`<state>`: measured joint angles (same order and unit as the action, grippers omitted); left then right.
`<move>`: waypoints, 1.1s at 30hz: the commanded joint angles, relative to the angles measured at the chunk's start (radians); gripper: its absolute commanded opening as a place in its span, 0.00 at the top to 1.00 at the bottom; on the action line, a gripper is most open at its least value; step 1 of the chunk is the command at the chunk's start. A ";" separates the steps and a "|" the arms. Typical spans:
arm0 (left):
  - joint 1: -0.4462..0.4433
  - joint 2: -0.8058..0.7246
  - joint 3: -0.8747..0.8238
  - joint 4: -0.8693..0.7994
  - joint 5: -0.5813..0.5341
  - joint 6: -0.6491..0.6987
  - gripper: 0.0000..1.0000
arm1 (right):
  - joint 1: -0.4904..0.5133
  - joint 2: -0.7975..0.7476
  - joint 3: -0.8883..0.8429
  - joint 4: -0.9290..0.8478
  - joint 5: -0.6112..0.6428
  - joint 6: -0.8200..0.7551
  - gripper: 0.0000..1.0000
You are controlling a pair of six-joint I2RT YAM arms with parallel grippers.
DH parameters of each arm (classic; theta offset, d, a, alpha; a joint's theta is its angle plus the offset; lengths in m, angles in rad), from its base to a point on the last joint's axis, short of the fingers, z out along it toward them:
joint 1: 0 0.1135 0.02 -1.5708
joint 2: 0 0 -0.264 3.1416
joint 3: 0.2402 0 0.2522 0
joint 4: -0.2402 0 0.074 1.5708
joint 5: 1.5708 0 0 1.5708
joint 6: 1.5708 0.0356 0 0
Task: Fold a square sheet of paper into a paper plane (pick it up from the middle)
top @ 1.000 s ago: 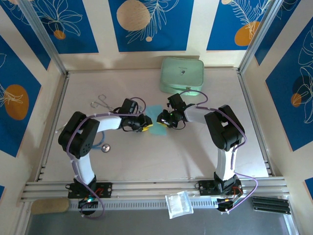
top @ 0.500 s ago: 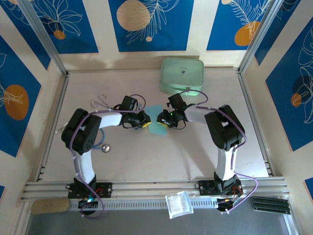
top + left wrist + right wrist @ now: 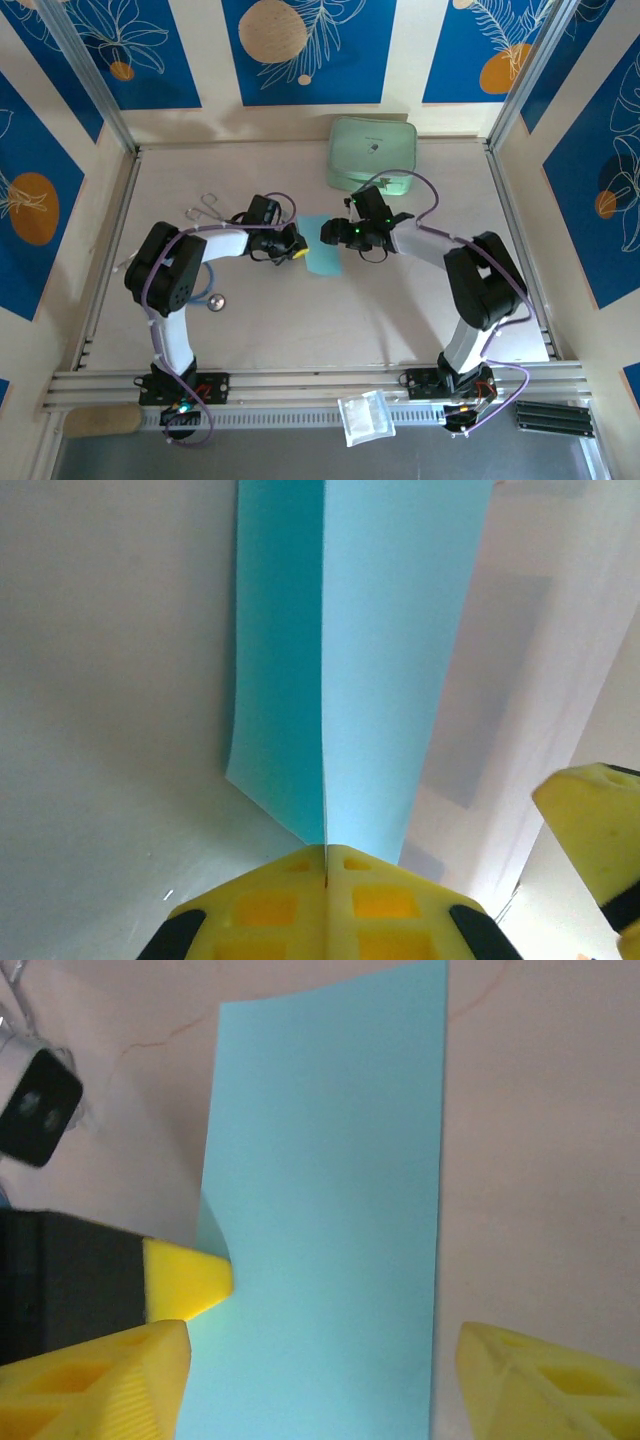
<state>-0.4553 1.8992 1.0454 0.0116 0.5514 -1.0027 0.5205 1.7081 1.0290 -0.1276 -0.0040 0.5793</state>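
Note:
The square sheet of paper (image 3: 321, 257), sky-blue, is doubled over into a narrow rectangle at the table's middle. My left gripper (image 3: 297, 250) is shut on its left side. In the left wrist view the yellow fingertips (image 3: 325, 858) pinch both layers of the sheet (image 3: 380, 660), which fan away from the jaws. My right gripper (image 3: 336, 236) stands open just right of it. In the right wrist view its fingers (image 3: 100, 1380) straddle the sheet (image 3: 330, 1220) without touching it, and the left gripper's yellow tip (image 3: 190, 1276) touches the sheet's left edge. A paper plane is out of view.
A mint-green case (image 3: 372, 152) sits at the back, right of centre. Metal forceps (image 3: 207, 208) lie behind the left arm, and a stethoscope head (image 3: 214, 301) lies beside it. A small plastic bag (image 3: 365, 416) rests in front of the rail. Frame posts bound the table.
My right gripper has opened and its arm has swung out to the right. My left gripper has closed fully on the sheet, which keeps about the same length and shape.

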 commanded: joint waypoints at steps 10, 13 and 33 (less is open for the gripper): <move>0.007 -0.054 -0.009 0.022 0.045 -0.045 1.00 | 0.201 -0.115 -0.290 0.417 0.207 -0.592 0.27; 0.007 -0.055 -0.009 0.022 0.046 -0.048 1.00 | 0.237 -0.097 -0.323 0.487 0.209 -0.688 0.26; 0.007 -0.047 -0.008 0.026 0.049 -0.054 0.98 | 0.294 -0.081 -0.444 0.735 0.365 -0.866 0.42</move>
<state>-0.4553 1.8748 1.0454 0.0227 0.5766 -1.0473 0.8062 1.6711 0.5983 0.5579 0.3462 -0.2653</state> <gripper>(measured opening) 0.052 0.588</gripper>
